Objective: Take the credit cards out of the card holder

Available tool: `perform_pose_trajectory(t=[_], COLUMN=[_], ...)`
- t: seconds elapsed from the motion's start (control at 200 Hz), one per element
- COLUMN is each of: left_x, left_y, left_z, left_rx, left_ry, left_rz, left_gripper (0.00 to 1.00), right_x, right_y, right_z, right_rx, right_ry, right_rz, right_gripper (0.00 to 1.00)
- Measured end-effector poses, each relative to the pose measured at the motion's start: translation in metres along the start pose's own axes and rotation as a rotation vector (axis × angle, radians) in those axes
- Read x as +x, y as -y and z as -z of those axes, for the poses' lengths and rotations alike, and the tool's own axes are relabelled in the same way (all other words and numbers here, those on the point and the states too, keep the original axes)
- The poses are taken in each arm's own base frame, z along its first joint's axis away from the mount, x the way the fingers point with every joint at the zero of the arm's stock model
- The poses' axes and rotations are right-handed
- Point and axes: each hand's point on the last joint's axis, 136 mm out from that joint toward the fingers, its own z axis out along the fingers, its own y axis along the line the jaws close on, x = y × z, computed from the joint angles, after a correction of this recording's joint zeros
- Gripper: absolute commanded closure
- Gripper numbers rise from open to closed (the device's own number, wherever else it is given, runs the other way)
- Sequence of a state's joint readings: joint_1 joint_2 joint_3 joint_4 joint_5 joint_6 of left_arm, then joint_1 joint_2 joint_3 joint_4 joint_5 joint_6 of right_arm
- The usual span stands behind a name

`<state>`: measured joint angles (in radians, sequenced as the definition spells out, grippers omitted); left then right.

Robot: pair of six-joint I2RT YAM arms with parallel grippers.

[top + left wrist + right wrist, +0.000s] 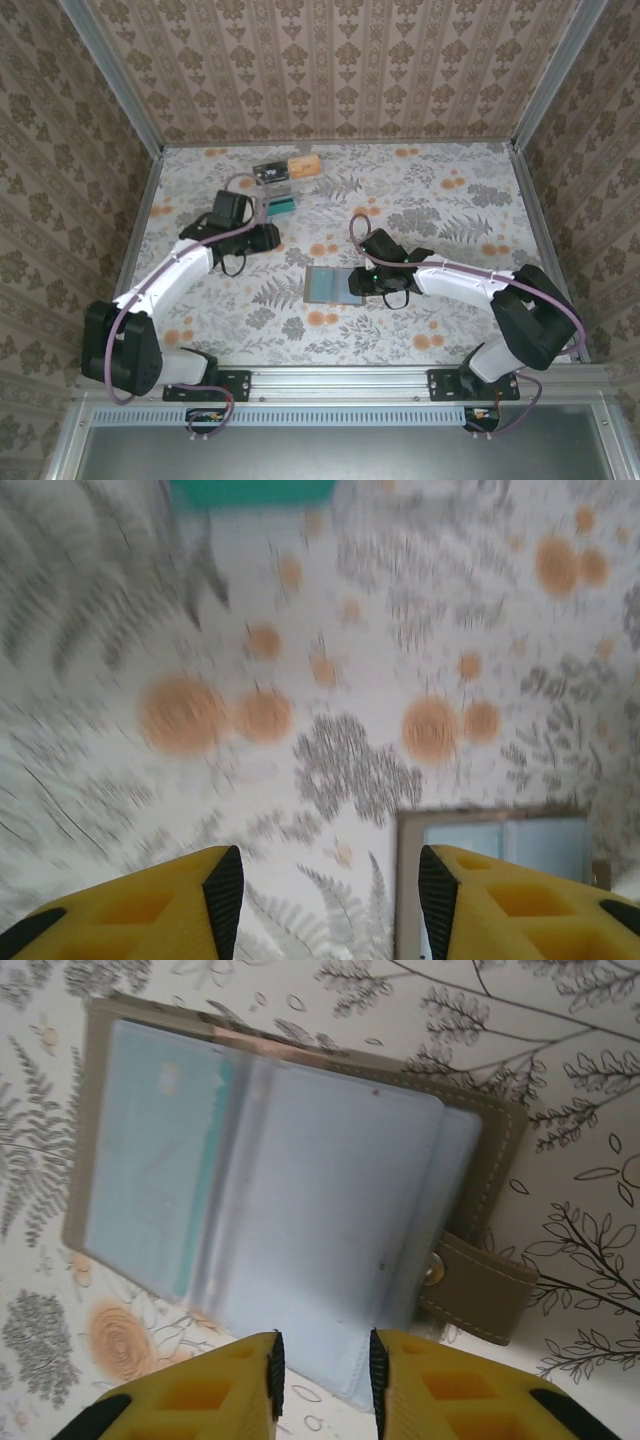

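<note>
right hand at the wallet's edge, left hand standing off

the card holder (331, 285) lies spread open on the counter (460, 200). it sits between the two arms but nearer the right one, with its long axis running left to right across the counter. the right hand (322, 1372) is at the holder's right end. in its own camera the holder lies straight ahead of the fingers, with the strap (480, 1285) off to one side. a teal credit card is still tucked in the left pocket, others are already out. this hand is part open: there is a narrow gap between the pads, and the near edge of a pale pocket lies in or under that gap. i can't tell whether they touch. the left hand (330, 885) is released, with nothing between its fingers. it hangs over bare counter, with the holder off to its right and a teal thing (280, 206) just beyond it. to my eye the right hand is the one placed to steady the holder, leaving the left to pull the card.
</note>
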<state>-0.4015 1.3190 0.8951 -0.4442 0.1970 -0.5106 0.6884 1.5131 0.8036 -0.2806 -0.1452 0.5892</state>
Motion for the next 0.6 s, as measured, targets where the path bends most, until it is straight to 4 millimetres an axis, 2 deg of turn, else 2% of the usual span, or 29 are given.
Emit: perform_pose_trajectory(t=[0.11, 0.235, 0.4, 0.6], left_x=[0.039, 0.065, 0.075, 0.088], left_y=[0.006, 0.017, 0.042, 0.057], left_z=[-0.014, -0.025, -0.038, -0.062], left_rx=[0.038, 0.094, 0.185, 0.25], left_ry=[-0.088, -0.141, -0.183, -0.252], left_rz=[0.044, 0.074, 0.079, 0.105], left_gripper=[0.52, 0.55, 0.6, 0.63], right_x=[0.004, 0.006, 0.008, 0.008], right_y=[0.003, 0.007, 0.01, 0.011], right_z=[-0.007, -0.014, -0.021, -0.023], right_rx=[0.016, 0.028, 0.041, 0.045], right_ry=[-0.009, -0.019, -0.028, -0.027], right_rz=[-0.007, -0.013, -0.014, -0.014], right_gripper=[0.71, 0.71, 0.73, 0.74])
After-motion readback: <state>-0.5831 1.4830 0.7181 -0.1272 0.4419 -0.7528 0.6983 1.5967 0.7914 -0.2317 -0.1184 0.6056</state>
